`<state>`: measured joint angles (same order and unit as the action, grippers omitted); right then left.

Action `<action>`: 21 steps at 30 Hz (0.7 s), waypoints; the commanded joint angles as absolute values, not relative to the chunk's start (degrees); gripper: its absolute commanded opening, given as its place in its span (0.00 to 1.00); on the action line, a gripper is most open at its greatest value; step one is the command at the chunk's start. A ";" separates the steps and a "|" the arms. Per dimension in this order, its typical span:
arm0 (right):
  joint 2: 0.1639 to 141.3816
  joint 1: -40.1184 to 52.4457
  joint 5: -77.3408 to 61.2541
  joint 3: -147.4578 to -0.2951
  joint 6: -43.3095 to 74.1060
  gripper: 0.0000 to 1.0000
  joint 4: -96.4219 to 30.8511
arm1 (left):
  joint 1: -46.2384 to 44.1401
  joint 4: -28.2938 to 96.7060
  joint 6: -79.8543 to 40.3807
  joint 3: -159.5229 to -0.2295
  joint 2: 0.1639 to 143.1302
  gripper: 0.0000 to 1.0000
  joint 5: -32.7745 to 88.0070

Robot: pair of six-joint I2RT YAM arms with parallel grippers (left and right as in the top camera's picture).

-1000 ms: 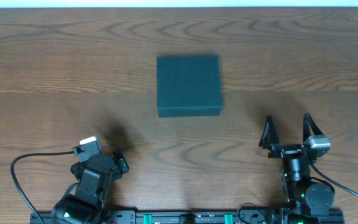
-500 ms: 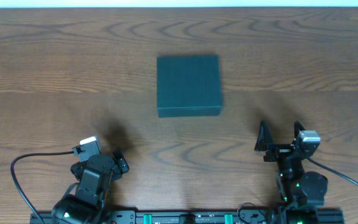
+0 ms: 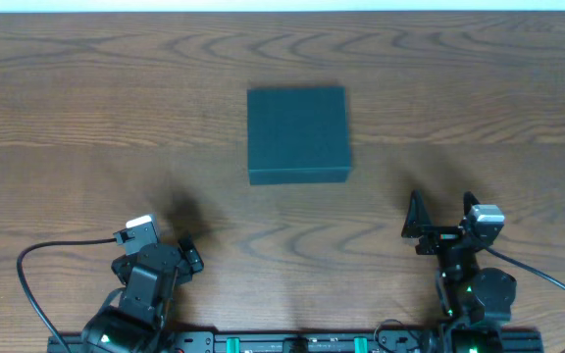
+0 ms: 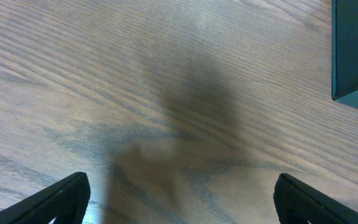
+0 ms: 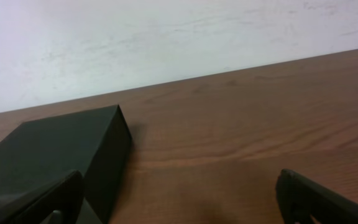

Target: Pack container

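Note:
The container (image 3: 297, 134) is a dark teal square box with its lid down, lying on the wooden table a little beyond the centre. Its corner shows at the upper right of the left wrist view (image 4: 356, 50), and its near side fills the lower left of the right wrist view (image 5: 48, 155). My left gripper (image 4: 179, 199) hangs open over bare wood near the front left (image 3: 170, 257). My right gripper (image 3: 442, 214) stands open at the front right, apart from the box, with nothing between its fingers (image 5: 179, 199).
The brown wooden table (image 3: 86, 118) reaches to a white strip at the far edge (image 3: 282, 6). A black cable (image 3: 29, 263) loops beside the left arm's base. A mounting rail (image 3: 292, 343) runs along the near edge.
My right gripper has shifted a little to the left and slightly back toward the near edge. The left arm and the container have not moved.

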<state>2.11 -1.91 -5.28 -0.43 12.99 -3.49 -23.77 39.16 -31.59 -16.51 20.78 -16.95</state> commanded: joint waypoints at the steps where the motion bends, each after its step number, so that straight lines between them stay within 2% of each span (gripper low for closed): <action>1: 2.22 -2.39 -4.51 -0.32 12.60 0.99 -3.86 | -23.64 39.20 -32.16 -16.53 20.62 0.95 -18.02; 6: 2.22 -2.39 -4.51 -0.32 12.60 0.99 -3.86 | -23.55 40.60 -31.97 -16.43 17.19 0.95 -21.45; 8: 2.22 -2.39 -4.51 -0.32 12.60 0.99 -3.86 | -23.44 36.27 -31.88 -15.73 14.92 0.95 -23.86; 13: 2.22 -2.39 -4.51 -0.32 12.60 0.99 -3.86 | -20.51 14.50 -23.00 -9.96 8.47 0.95 -23.73; 17: 2.22 -2.39 -4.51 -0.32 12.60 0.99 -3.86 | -16.25 -3.31 -12.51 -4.64 7.73 0.95 -15.44; 21: 2.22 -2.39 -4.51 -0.32 12.60 0.99 -3.86 | -13.06 -10.68 -8.67 -2.26 7.73 0.95 -10.33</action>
